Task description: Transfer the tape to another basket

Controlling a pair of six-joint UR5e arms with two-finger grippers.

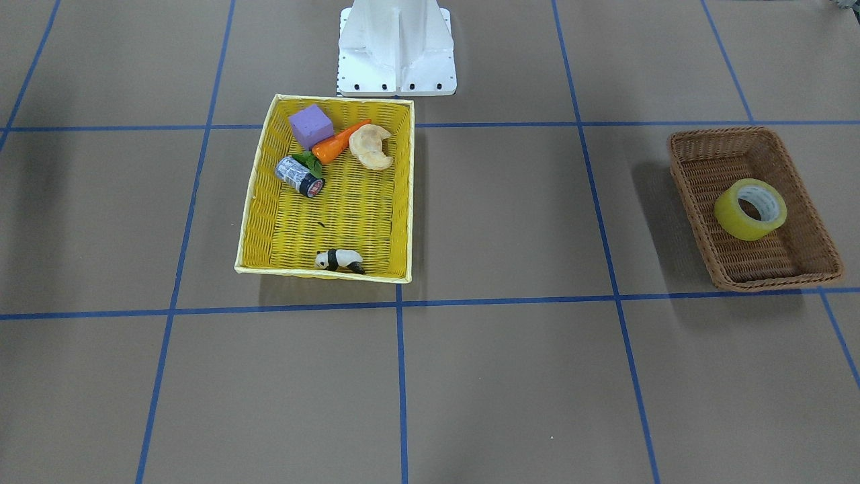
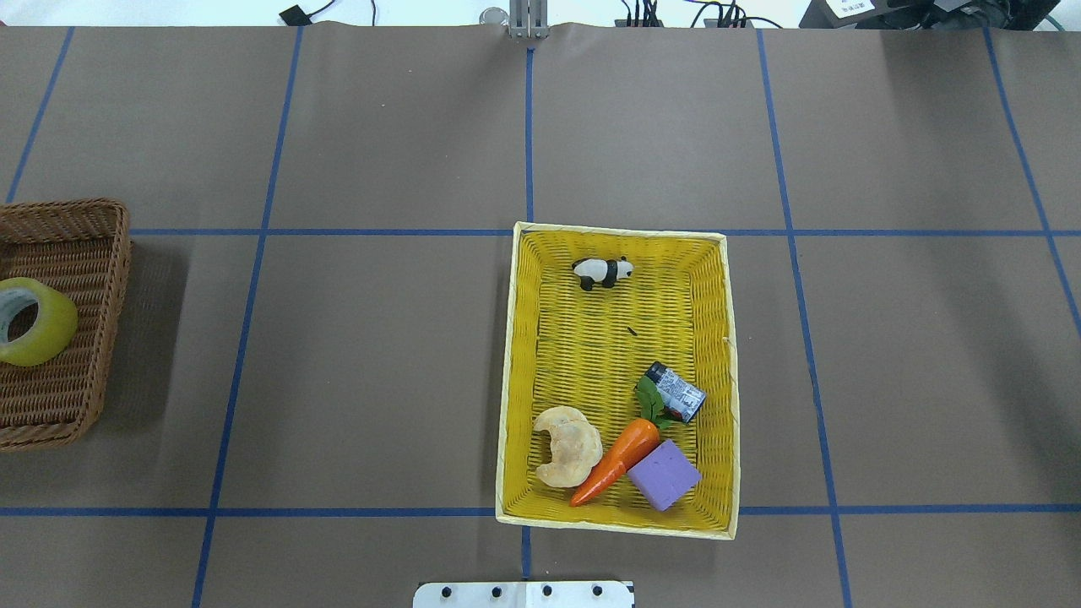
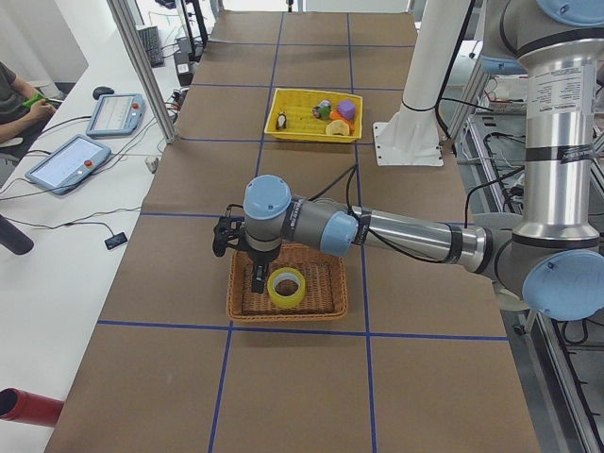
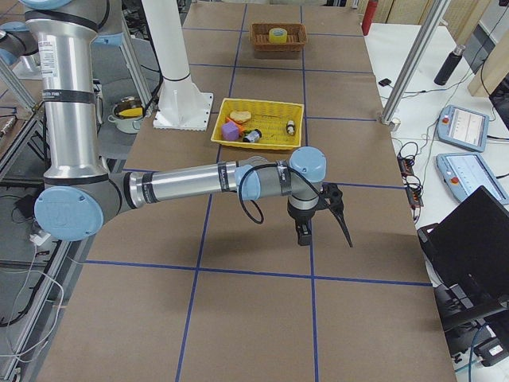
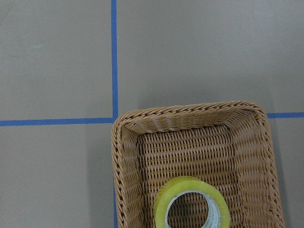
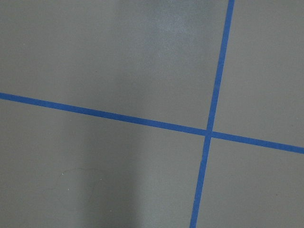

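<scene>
The tape (image 1: pixel 750 208), a yellowish roll, lies in the dark brown wicker basket (image 1: pixel 719 132). It also shows in the overhead view (image 2: pixel 34 321) at the far left, inside the basket (image 2: pixel 67 211). The left wrist view looks down on the tape (image 5: pixel 192 206) and the basket's rim (image 5: pixel 185 116). My left gripper (image 3: pixel 257 281) hangs over the basket (image 3: pixel 241 300), beside the tape (image 3: pixel 286 287); I cannot tell whether it is open or shut. My right gripper (image 4: pixel 324 235) hovers over bare table, far from the tape (image 4: pixel 277 34); it is open.
A bright yellow basket (image 1: pixel 322 272) near the robot's base (image 1: pixel 396 74) holds a purple block (image 1: pixel 311 126), a carrot (image 1: pixel 339 141), a croissant (image 1: pixel 371 146), a small dark-capped can (image 1: pixel 299 176) and a panda figure (image 1: pixel 339 259). Blue tape lines grid the brown table.
</scene>
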